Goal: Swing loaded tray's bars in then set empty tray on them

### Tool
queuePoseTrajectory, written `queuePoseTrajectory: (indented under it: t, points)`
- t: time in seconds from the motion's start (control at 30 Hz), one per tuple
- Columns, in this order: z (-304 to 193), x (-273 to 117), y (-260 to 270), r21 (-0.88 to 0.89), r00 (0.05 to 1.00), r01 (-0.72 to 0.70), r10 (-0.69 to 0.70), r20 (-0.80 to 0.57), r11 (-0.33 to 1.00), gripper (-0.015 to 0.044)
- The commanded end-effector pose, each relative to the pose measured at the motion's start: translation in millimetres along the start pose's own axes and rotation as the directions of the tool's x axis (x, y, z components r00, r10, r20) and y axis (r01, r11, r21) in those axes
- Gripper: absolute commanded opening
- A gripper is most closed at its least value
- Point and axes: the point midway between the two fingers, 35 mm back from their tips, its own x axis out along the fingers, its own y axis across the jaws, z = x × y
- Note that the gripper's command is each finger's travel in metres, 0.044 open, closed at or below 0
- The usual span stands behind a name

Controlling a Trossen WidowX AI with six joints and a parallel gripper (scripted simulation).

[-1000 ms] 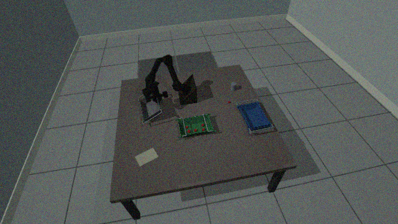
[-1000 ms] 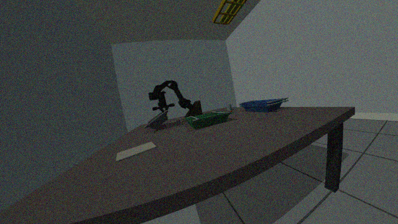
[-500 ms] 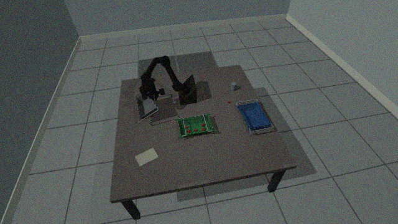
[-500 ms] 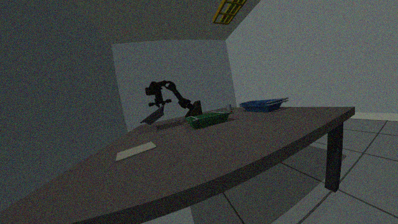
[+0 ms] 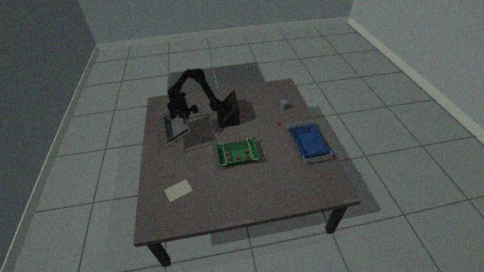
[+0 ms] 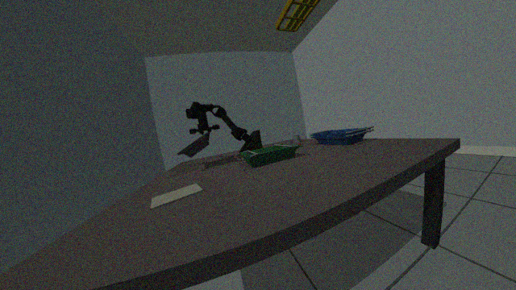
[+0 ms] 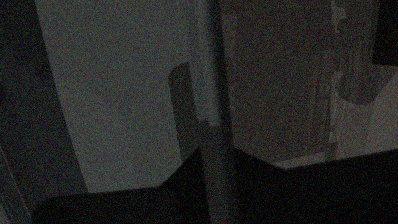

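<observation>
The loaded green tray (image 5: 242, 146) (image 6: 274, 156) stands on the table with several small red blocks (image 5: 237, 158) inside. Its two wire bars, one bar (image 5: 225, 154) near the left end and one bar (image 5: 251, 147) near the right end, lie inward across its top. My gripper (image 5: 186, 116) (image 6: 206, 132) (image 7: 212, 153) is shut on the rim of the empty grey, see-through tray (image 5: 178, 136) (image 6: 195, 146) (image 7: 206, 75). That tray hangs strongly tilted above the table, left of the green tray, with its shadow on the table between them. Its far side is partly hidden by the gripper.
A blue tray (image 5: 311, 140) (image 6: 340, 137) with wire bars at its ends stands at the table's right. A loose red block (image 5: 279, 123) and a small grey object (image 5: 284, 103) lie behind it. A pale flat card (image 5: 178, 190) (image 6: 176, 196) lies at the front left.
</observation>
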Motion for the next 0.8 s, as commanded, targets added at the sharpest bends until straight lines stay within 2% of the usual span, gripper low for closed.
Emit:
queuePoseTrajectory:
  t: [0.0,0.57,0.77]
  points:
    - [1,-4,4,0.013,1.0,-0.017,0.017,-0.003,1.0,0.0]
    - [0,-4,4,0.01,1.0,-0.017,0.017,-0.004,1.0,0.0]
    - [-20,-1,3,-0.068,1.0,0.005,-0.006,-0.014,0.998,0.0]
